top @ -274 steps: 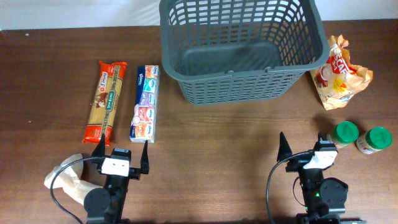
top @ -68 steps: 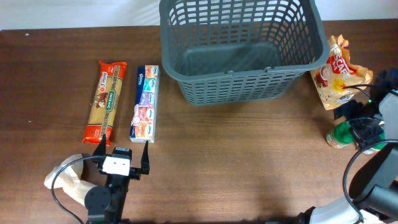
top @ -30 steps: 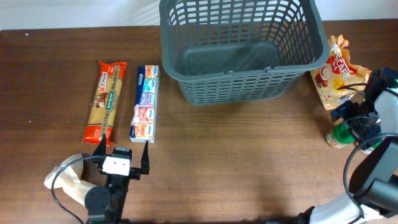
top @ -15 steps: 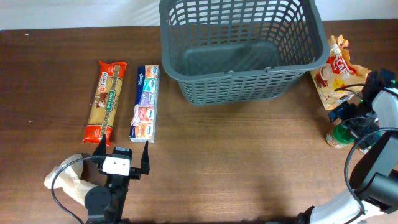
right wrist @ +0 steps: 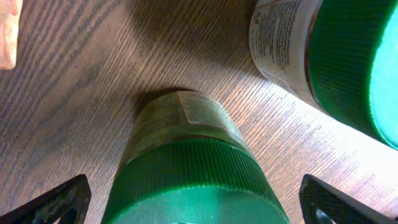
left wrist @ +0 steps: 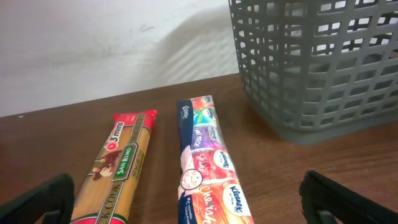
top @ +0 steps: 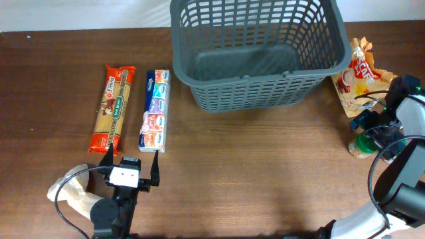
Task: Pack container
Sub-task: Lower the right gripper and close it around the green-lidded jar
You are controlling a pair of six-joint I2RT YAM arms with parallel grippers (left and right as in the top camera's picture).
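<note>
1 large dark grey slotted plastic basket [top: 259, 99] at far centre of brown wooden table [top: 265, 172]. My right claw [right wrist: 196, 202] is spread, straddling 1 of 2 green-lidded jars [right wrist: 180, 124]; second jar [right wrist: 311, 56] just beside. My left claw [top: 131, 154] is spread, pinching nothing, near 1 long pasta pack [top: 113, 106] and 1 tissue pack [top: 155, 109]. 1 orange snack bag [top: 362, 76] right of basket

The overhead camera looks straight down from high above the desk [top: 265, 172], taking in nearly all of it. The left wrist camera sits low at the near edge, facing level toward the far wall [left wrist: 93, 50]. It shares the pasta packet [left wrist: 118, 171], tissue pack [left wrist: 205, 162] and container [left wrist: 317, 68] with overhead. The right wrist camera points down, very close over a green-lidded jar [right wrist: 189, 174] (also visible overhead, at the right edge).
</note>
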